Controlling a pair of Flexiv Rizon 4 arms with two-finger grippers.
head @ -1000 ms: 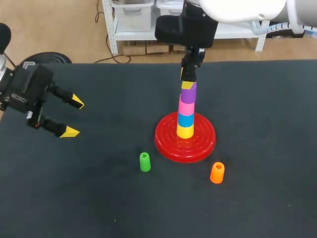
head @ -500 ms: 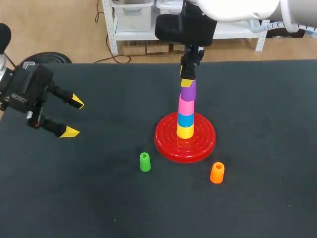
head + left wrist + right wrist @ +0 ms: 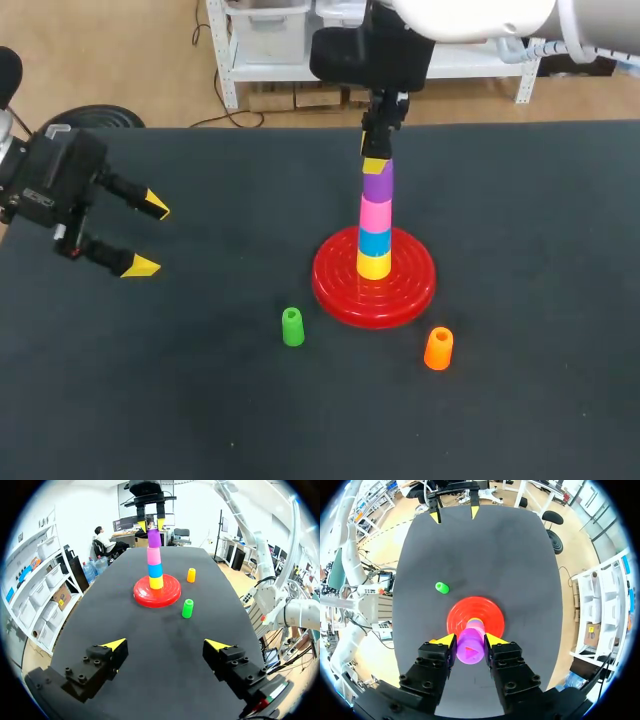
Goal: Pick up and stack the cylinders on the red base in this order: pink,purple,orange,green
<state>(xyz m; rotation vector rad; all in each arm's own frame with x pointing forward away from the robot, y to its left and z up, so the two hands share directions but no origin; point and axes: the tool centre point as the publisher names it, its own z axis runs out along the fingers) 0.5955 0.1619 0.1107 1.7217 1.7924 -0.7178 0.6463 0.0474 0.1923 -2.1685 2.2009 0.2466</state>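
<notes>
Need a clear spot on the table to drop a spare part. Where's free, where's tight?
Free: the table right of the red base; the stretch between the left gripper and the green cylinder. Tight: around the base, with the green and the orange cylinder by its rim and the right gripper over the purple cylinder.
</notes>
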